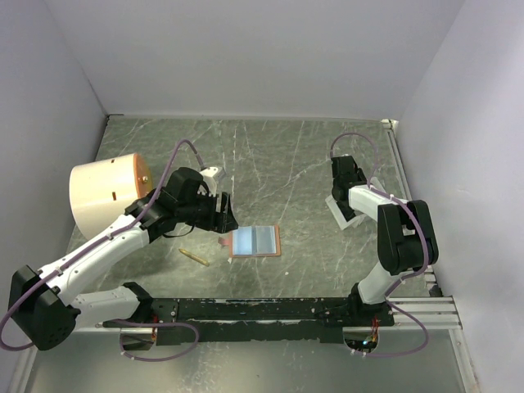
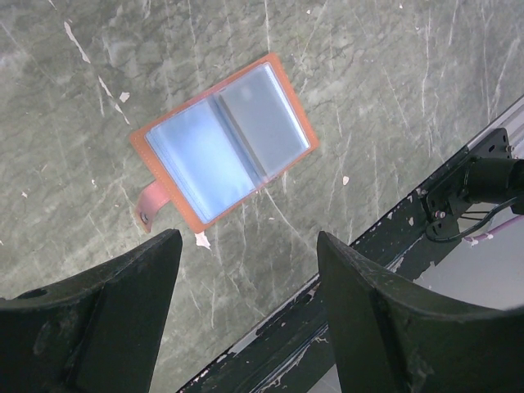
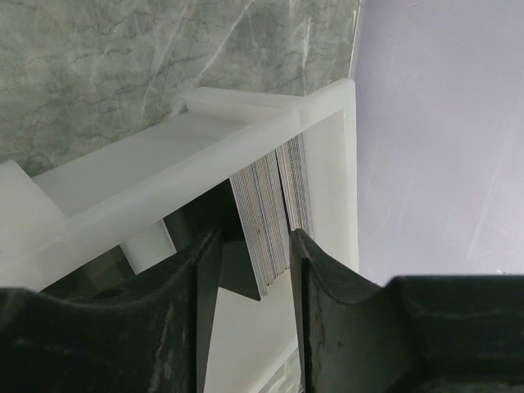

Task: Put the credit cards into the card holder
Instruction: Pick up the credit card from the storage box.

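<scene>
The tan-brown card holder [image 1: 255, 241] lies open and flat on the green marble table, its snap tab on the left. Its inside shows a pale blue panel and a grey one, also in the left wrist view [image 2: 225, 147]. My left gripper [image 1: 225, 214] is open and empty, hovering just left of and above the holder [image 2: 248, 246]. My right gripper [image 1: 340, 199] is open at the white tray [image 1: 338, 213]. Its jaws straddle part of an upright stack of credit cards [image 3: 264, 205], the right finger [image 3: 307, 262] standing in a gap in the stack.
A big cream cylinder [image 1: 102, 192] lies at the left behind my left arm. A small tan stick [image 1: 194, 256] lies near the holder's left. The black mounting rail [image 1: 270, 309] runs along the near edge. Walls close in left, back and right.
</scene>
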